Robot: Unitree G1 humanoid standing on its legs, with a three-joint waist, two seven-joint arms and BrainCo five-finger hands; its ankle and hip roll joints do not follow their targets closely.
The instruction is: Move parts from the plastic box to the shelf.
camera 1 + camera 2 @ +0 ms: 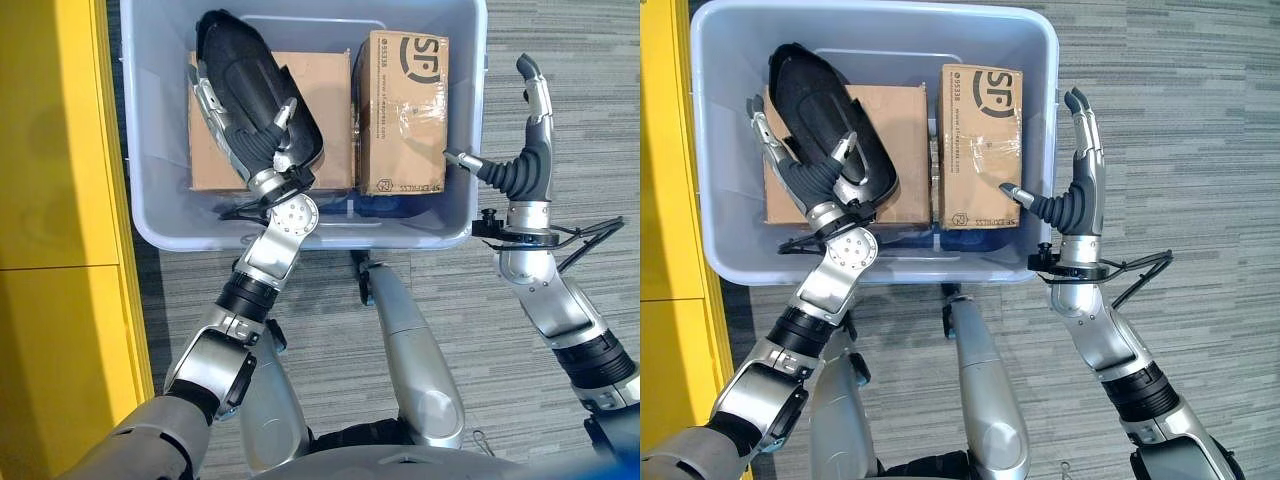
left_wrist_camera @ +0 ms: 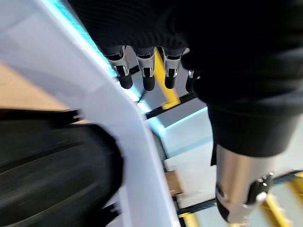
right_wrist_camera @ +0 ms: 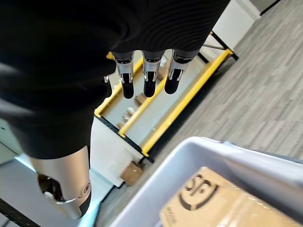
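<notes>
The pale blue plastic box [image 1: 300, 238] stands on the floor in front of me. Inside, a black moulded part [image 1: 245, 70] lies slanted over a wide cardboard box [image 1: 325, 95]. A narrower printed cardboard box [image 1: 405, 110] stands beside it. My left hand [image 1: 250, 150] is above the black part, not touching it, with its fingers [image 2: 147, 71] straight along the part's left edge and its thumb over the part. My right hand [image 1: 525, 165] is open just outside the box's right wall, fingers [image 3: 149, 75] straight and the thumb pointing at the wall.
A yellow panel [image 1: 60, 200] runs down the left side, close to the plastic box. In the right wrist view a yellow-framed shelf [image 3: 189, 94] shows farther off, past the box's rim [image 3: 199, 156]. Grey striped carpet [image 1: 560, 60] lies to the right of the box.
</notes>
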